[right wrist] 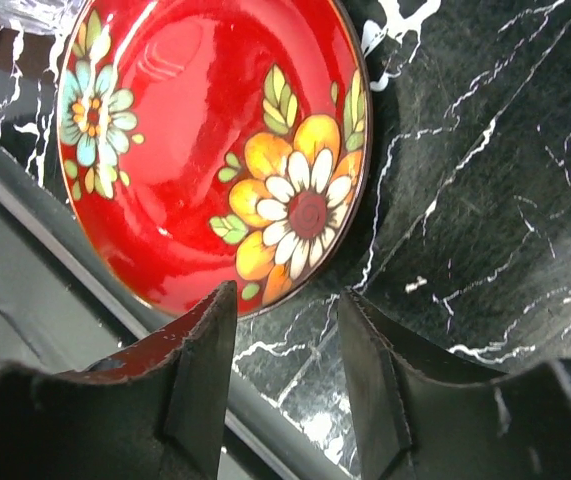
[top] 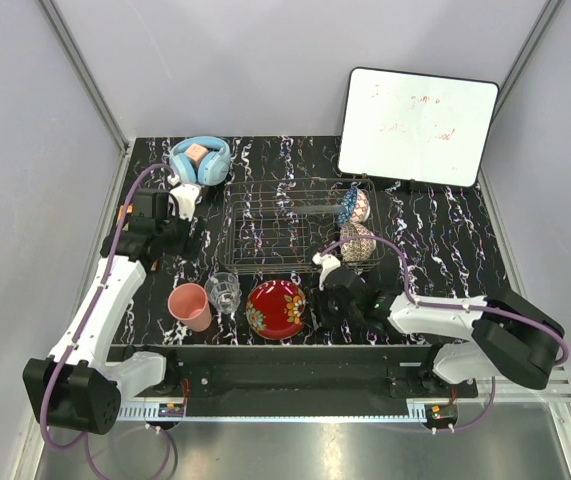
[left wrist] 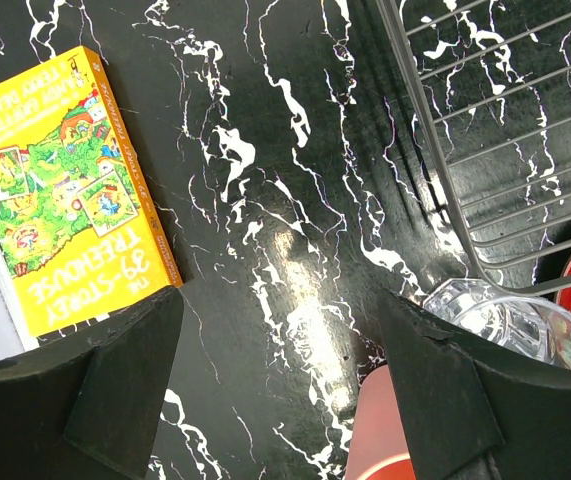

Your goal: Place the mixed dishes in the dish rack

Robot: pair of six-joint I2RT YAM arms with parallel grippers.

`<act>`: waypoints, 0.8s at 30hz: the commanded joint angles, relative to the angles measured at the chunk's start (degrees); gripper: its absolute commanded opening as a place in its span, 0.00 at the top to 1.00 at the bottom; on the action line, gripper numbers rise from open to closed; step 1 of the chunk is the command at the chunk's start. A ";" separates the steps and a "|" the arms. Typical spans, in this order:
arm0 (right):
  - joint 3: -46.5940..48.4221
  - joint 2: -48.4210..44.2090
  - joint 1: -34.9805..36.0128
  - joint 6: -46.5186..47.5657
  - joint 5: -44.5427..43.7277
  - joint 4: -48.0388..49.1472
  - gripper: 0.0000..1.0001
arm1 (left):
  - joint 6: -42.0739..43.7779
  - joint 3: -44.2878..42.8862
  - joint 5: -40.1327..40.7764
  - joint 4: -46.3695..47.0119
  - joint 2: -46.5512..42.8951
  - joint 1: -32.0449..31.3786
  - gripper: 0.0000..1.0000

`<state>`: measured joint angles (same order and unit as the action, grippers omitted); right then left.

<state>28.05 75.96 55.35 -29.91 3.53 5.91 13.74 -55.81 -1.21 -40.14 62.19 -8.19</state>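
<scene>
Left pincer parted, yellow book "39-Storey Treehouse"

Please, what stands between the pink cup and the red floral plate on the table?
The small clear glass tumbler stands there, with the pink cup on one side and the red floral plate on the other. The top external view shows this.

Overhead from behind, wrist cameras close, downward, sharing red plate

whiteboard writing: showing too faint to read
pink cup: running off the bottom edge
red plate: running past the top edge
</scene>
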 commanded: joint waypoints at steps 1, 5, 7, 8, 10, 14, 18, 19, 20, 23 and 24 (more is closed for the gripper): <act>0.07 2.69 -0.07 -0.23 -2.30 6.38 0.47 | 0.76 -1.41 1.12 1.20 -1.55 0.19 0.18; 0.24 7.08 -0.07 -1.46 -1.51 9.73 0.47 | 0.76 -1.32 1.12 1.20 -1.46 0.27 0.18; 0.77 10.16 -0.07 -2.08 -0.98 10.69 0.48 | 0.76 -1.32 1.13 1.12 -1.90 0.19 0.18; 1.30 11.13 -0.07 -2.17 -0.89 10.79 0.48 | 0.94 -1.23 1.13 1.03 -1.90 0.27 0.18; 2.26 13.33 -0.59 -2.43 -0.37 10.79 0.50 | 1.03 -0.79 1.12 0.85 -2.51 0.28 0.18; 3.32 15.79 -2.09 -2.61 1.04 10.79 0.54 | 1.99 0.26 1.13 0.85 -3.83 0.28 0.18; 4.11 17.72 -2.62 -2.78 2.18 10.53 0.74 | 2.70 1.14 2.79 0.94 -4.45 0.28 0.18; 4.38 17.81 -2.71 -2.87 2.10 10.35 0.81 | 2.96 1.40 2.80 0.94 -4.54 0.28 0.18; 4.38 17.82 -2.62 -2.87 2.18 10.26 0.87 | 3.05 1.41 2.80 1.03 -4.62 0.28 0.18; 3.77 16.42 -2.71 -3.05 1.83 10.08 1.00 | 2.96 1.50 2.80 1.12 -4.54 0.36 0.18; 3.59 15.89 -2.71 -3.05 1.57 10.00 1.00 | 2.96 1.50 2.71 1.12 -4.62 0.36 0.18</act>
<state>32.49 91.66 52.80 -34.17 5.52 21.30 15.70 -54.59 0.05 -40.66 58.57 -8.16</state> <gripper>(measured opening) 0.026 0.823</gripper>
